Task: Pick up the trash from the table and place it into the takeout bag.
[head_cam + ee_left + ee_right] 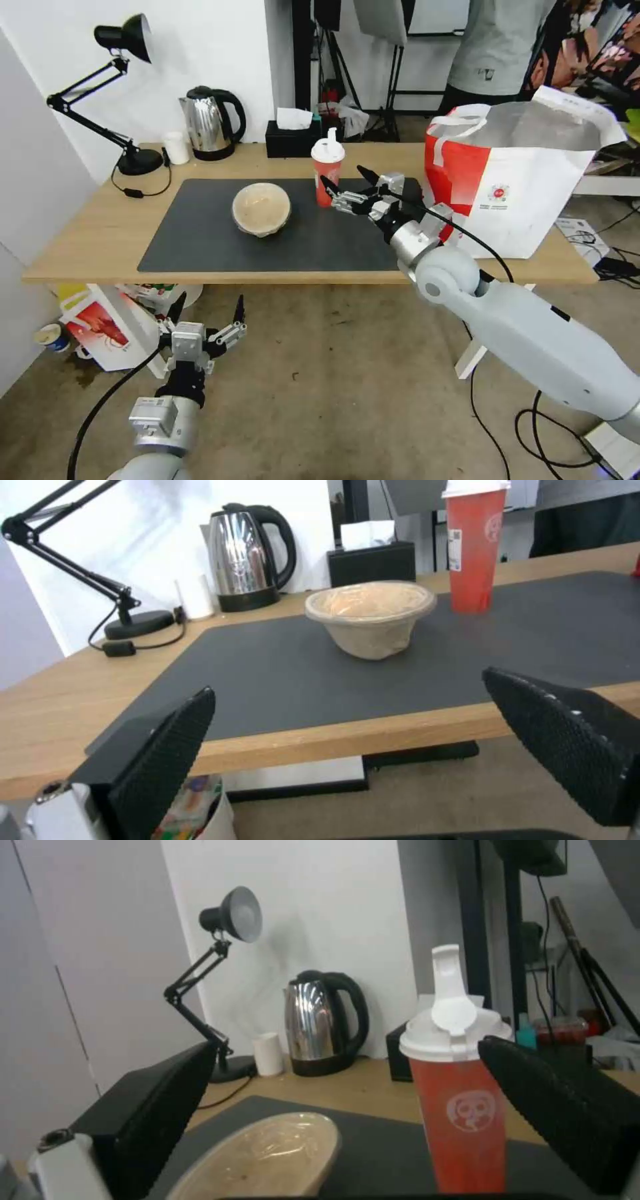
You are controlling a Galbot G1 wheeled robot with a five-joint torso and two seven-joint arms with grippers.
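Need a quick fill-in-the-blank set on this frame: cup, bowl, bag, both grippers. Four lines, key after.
1. The right gripper, fingers open, is beside the red drink cup with white spouted lid, which stands ____ on the large dark grey mat.
2. The beige clear-lidded bowl sits to the robot's ____ of that cup.
3. The large white takeout bag with red side panel stands at the table's ____ end.
4. The left gripper hangs open in ____ of the light-wood tabletop.

Missing words: upright; left; right; front
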